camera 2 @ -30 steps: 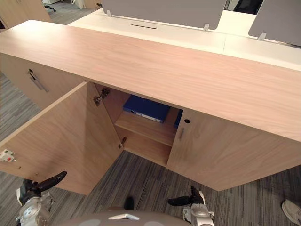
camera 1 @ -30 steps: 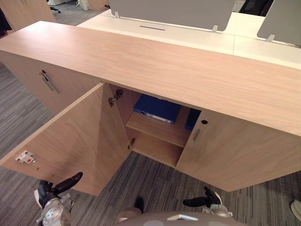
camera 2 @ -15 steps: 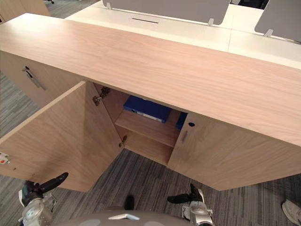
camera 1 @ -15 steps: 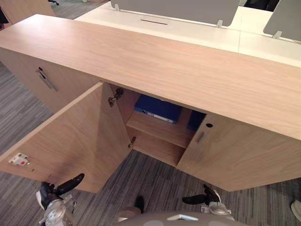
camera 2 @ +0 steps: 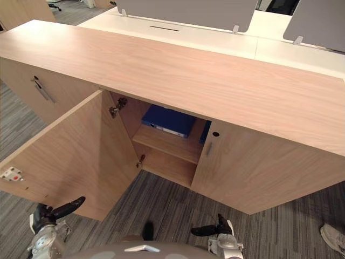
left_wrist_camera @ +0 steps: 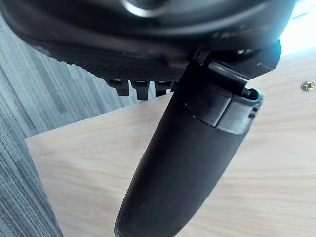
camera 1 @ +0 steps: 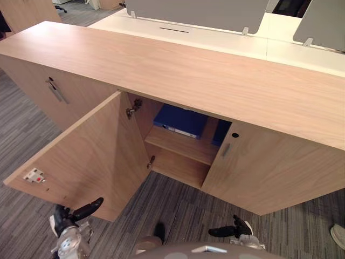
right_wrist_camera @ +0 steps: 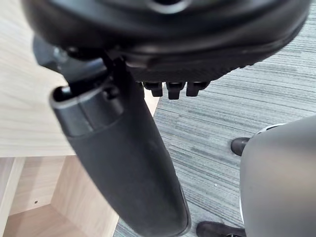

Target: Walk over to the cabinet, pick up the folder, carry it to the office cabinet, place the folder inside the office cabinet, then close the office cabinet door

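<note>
Lying flat on the upper shelf [camera 1: 186,147] inside the office cabinet [camera 1: 178,70], blue folder [camera 1: 180,120], left door [camera 1: 86,156] swung wide, right door [camera 1: 269,170] closed, left hand [camera 1: 67,216] low beside the open door, right hand [camera 1: 237,231] low over the carpet [camera 1: 183,213], fingers [left_wrist_camera: 129,87] of both relaxed, empty.

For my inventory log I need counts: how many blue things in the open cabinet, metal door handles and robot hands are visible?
Blue things in the cabinet: 2, the folder and a second blue thing, partly hidden
Metal door handles: 2, far-left handle, right handle
Robot hands: 2, left hand, right hand
Total: 6
</note>
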